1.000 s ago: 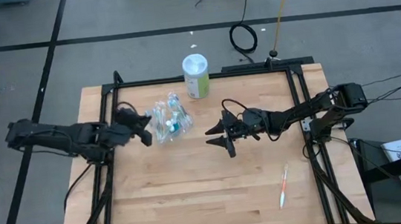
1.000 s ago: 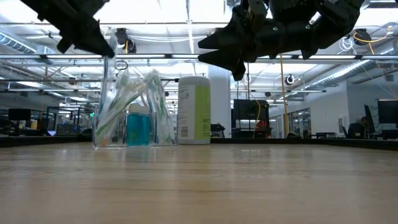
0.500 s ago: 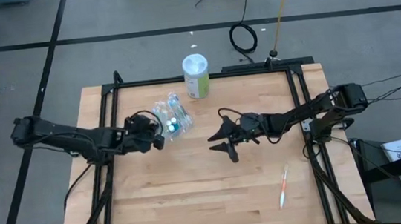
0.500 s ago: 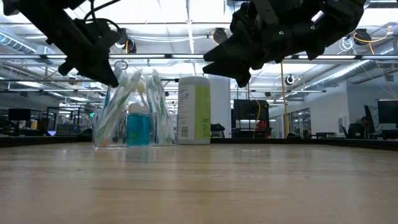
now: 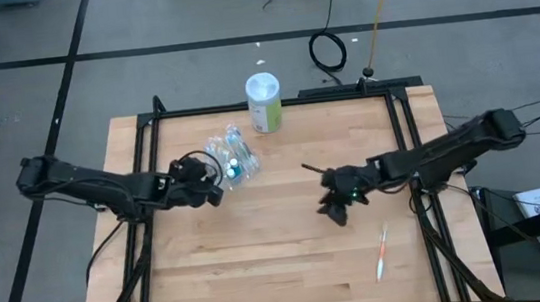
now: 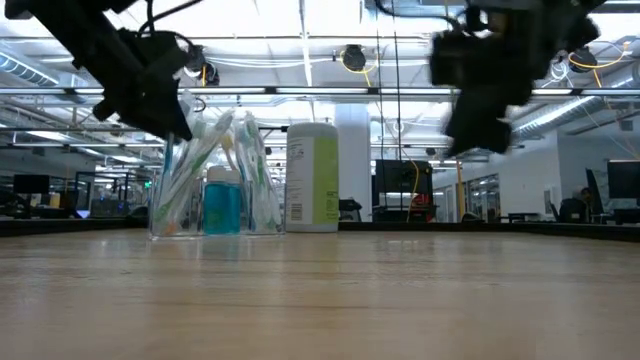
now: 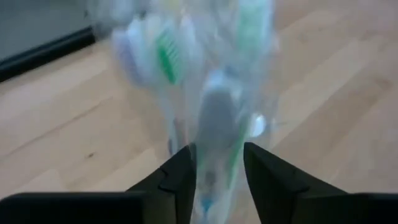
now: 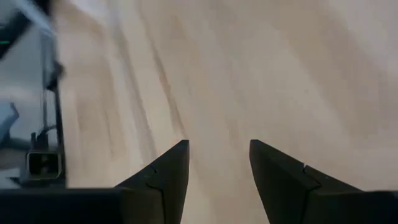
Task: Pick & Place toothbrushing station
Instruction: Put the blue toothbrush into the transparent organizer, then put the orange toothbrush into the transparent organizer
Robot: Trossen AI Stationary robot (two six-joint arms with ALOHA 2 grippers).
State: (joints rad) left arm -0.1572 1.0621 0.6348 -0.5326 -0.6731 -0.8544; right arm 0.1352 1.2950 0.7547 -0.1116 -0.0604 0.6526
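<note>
A clear crinkly container (image 5: 232, 159) stands upright at the table's far left of middle, holding several pale toothbrushes and a blue tube (image 6: 222, 205). My left gripper (image 5: 211, 185) is at its left, near side, by the upper part (image 6: 172, 118), shut on it. One orange-and-white toothbrush (image 5: 382, 252) lies flat on the table at the near right. My right gripper (image 5: 336, 207) hangs open and empty above the table, a little up and left of that toothbrush; its wrist view (image 8: 217, 168) shows only bare wood between the fingers. My left gripper has the container's upper side wall (image 7: 214, 134), with toothbrushes behind it, between its two fingers (image 7: 180, 177). The plastic fills the gap from finger to finger. The fingers come from the table's left, slanting down. The container stands upright with its base on the table.
A white and green canister (image 5: 265, 103) stands at the far edge, just right of the container (image 6: 312, 177). A black frame (image 5: 405, 147) runs along the table's sides. Bare wood lies across the middle and near part of the table.
My left gripper has gone down and toward the container, then stayed at its left side. My right gripper has swung from the table's middle toward the right and near edge, closer to the lone toothbrush. The container has kept its place.
</note>
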